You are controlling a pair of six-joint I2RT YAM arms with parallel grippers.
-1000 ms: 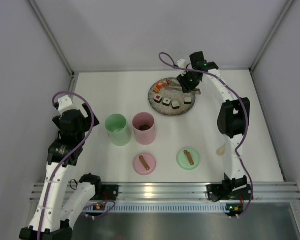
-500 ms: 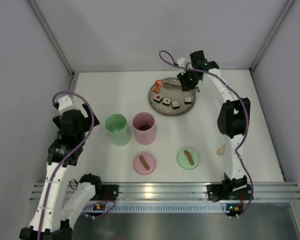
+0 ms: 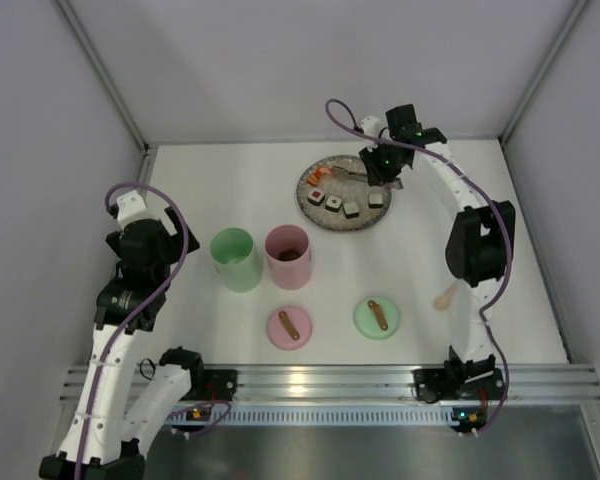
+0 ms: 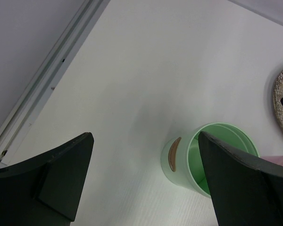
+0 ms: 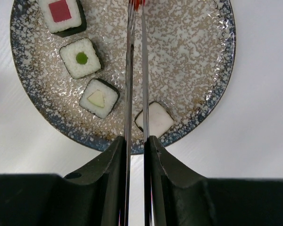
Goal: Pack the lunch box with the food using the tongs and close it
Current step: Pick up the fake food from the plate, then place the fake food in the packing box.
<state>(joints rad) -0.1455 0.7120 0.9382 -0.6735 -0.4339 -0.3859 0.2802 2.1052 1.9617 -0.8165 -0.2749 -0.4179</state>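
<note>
Squeezed narrower, tongs (image 5: 130,70) in right claw (image 5: 134,141) pinch red food (image 5: 137,3), cut off; left claw (image 4: 144,136) gapes empty.

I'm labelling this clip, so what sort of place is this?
Probably a robotics lab cell, not a kitchen: two robot arms on an aluminium rail, bare panels around a white table, toy sushi on a plate.

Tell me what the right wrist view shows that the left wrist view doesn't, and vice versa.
Right wrist only: the right tool shut on the slim silver metal tongs, their tips at a red food piece, and four white sushi rolls. Left wrist only: the open left tool above a mint green cylindrical container, a pink container's rim beside it. Both: the speckled grey round plate, only its edge in the left wrist view, and the white table.
</note>
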